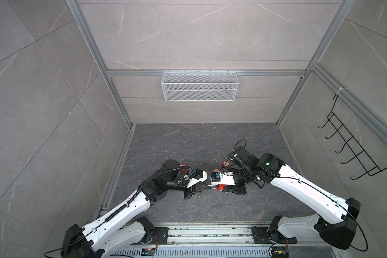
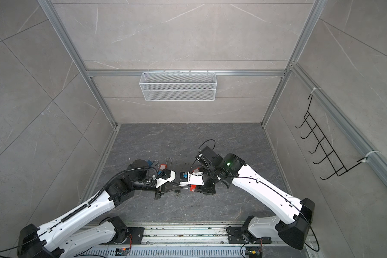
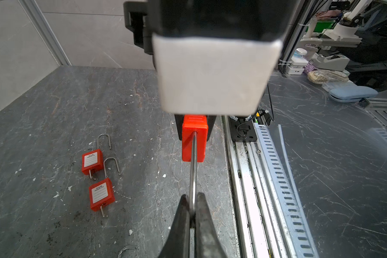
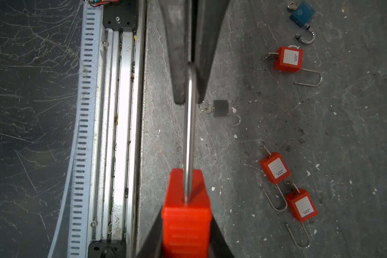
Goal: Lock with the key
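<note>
on the far left of my view, behind the left arm (image 2: 87,207), spare locks lie on the counter (image 3: 54,111): a blue padlock (image 2: 151,162) and a red spare padlock (image 3: 92,164) with their shackles swung open. next along, my left gripper (image 3: 192,201) is clenched on the bend of the shackle (image 3: 193,174), its fingers pinching the steel from both sides. a small black padlock (image 4: 220,108) with a key ring at its base lies on the counter near that gripper. the shackle runs straight into the red padlock (image 3: 194,143), which is held in the air between the two arms, close to the front rail (image 4: 119,111). i only see the shackle edge-on, so i cannot tell whether it is latched. on the right, my right gripper (image 4: 186,212) is grasping the red padlock's body, one finger on each side.
</note>
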Tool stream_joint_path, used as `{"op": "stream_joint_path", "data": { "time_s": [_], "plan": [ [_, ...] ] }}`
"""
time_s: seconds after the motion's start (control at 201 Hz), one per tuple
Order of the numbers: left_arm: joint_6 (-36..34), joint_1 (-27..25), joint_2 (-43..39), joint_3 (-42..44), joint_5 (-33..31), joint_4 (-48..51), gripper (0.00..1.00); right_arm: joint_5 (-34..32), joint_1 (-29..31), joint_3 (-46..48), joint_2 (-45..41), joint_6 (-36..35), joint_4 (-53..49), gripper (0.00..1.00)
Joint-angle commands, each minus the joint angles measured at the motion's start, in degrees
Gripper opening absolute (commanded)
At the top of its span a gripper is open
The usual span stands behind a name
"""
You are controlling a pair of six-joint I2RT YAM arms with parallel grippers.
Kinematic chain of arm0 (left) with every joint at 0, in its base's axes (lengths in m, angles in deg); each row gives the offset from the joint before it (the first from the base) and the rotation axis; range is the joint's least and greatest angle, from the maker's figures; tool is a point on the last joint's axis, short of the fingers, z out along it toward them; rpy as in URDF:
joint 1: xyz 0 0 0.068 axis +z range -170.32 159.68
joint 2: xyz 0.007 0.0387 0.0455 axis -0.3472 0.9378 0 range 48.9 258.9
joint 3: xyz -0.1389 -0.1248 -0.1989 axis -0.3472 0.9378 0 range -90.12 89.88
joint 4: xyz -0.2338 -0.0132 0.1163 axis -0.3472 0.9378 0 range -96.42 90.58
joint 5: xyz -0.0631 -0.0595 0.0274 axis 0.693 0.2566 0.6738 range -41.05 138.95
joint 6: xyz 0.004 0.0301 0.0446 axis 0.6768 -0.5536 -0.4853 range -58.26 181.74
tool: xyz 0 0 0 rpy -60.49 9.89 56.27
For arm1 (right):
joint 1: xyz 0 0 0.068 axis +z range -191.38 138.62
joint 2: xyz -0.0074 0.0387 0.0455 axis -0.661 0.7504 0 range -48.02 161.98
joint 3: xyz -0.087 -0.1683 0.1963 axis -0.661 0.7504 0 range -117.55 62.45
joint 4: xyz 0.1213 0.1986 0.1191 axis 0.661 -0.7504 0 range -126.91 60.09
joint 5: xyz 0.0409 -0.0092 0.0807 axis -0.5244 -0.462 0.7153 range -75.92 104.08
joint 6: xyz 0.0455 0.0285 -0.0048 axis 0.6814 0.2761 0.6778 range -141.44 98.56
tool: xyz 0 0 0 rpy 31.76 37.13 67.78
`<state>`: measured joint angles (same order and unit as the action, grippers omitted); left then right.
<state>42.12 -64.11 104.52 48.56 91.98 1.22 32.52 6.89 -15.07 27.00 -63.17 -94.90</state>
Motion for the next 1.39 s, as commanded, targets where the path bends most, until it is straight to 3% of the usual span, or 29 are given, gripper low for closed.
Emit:
{"op": "stream_joint_path", "data": {
  "time_s": [0.0,0.274,0.473,0.742,0.872,1.091,1.23,1.39],
  "plan": [
    [1.5,-0.8,0.9,-1.7,1.6,-2.0,0.00,1.4,0.1,-0.8,-0.3,-2.5,3.3,0.09],
    [4.0,-1.7,1.3,0.1,-0.3,-7.3,0.00,6.8,0.1,3.0,-3.3,-4.2,11.5,0.08],
    [-0.6,-3.0,-2.1,1.9,-6.3,-8.1,0.00,11.7,0.1,0.3,-1.0,-3.6,7.5,0.07],
    [-2.7,-4.8,-4.3,2.0,-8.6,-7.1,0.00,10.3,0.0,-0.7,-0.1,-3.9,4.8,0.07],
    [0.2,-5.0,-3.2,1.9,-6.7,-7.5,0.00,9.3,0.1,-0.2,-0.7,-3.5,8.2,0.06],
    [8.5,-5.1,-0.6,5.3,-5.0,-14.9,0.00,13.1,0.1,0.4,-1.6,-1.3,16.0,0.06],
    [10.9,-5.1,0.7,7.2,-4.5,-19.0,0.00,14.9,0.1,1.7,-2.6,1.0,22.8,0.06],
    [12.8,-5.0,1.6,7.9,-4.5,-22.7,0.00,14.9,0.0,2.2,-1.9,1.1,23.7,0.07]
  ]
}}
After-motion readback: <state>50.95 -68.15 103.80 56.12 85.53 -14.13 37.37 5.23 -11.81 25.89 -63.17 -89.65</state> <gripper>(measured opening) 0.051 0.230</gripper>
